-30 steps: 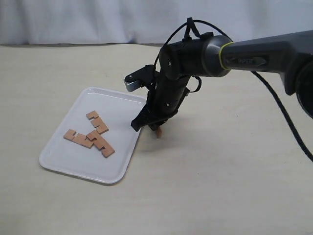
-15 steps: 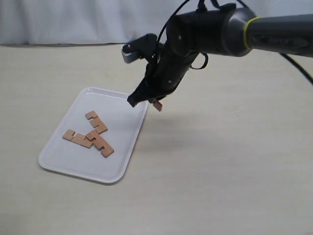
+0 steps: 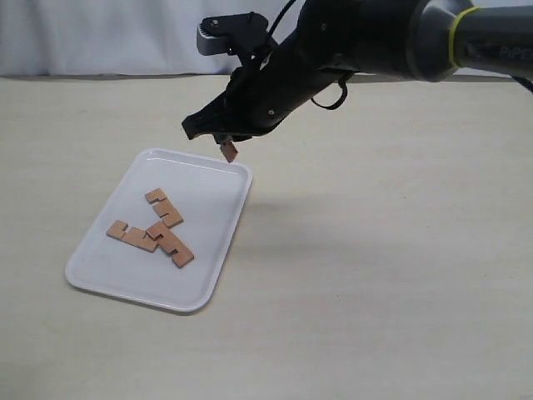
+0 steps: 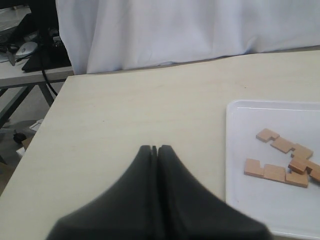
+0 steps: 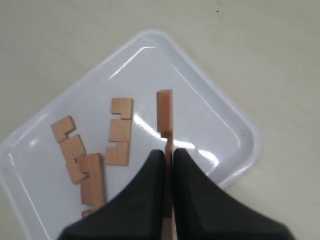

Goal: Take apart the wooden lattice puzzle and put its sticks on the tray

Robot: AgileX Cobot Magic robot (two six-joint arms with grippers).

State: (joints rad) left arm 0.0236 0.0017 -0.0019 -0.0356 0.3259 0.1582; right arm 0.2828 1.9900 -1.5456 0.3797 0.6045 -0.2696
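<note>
My right gripper (image 3: 218,133) (image 5: 168,152) is shut on one notched wooden stick (image 3: 228,151) (image 5: 164,112), held edge-on in the air above the far right corner of the white tray (image 3: 108,275) (image 5: 235,125). Three more sticks (image 3: 151,230) (image 5: 120,131) lie flat in a loose pile on the tray. No assembled lattice puzzle shows. My left gripper (image 4: 157,148) is shut and holds nothing, over bare table beside the tray (image 4: 235,150); it is out of the exterior view.
The beige tabletop (image 3: 375,275) spreads right of and in front of the tray. A white curtain (image 3: 100,33) hangs along the back edge. Past the table's end, the left wrist view shows a desk with clutter (image 4: 25,50).
My right gripper has risen from the table beside the tray and swung left and back, carrying the stick over the tray's far corner. The sticks on the tray have not moved.
</note>
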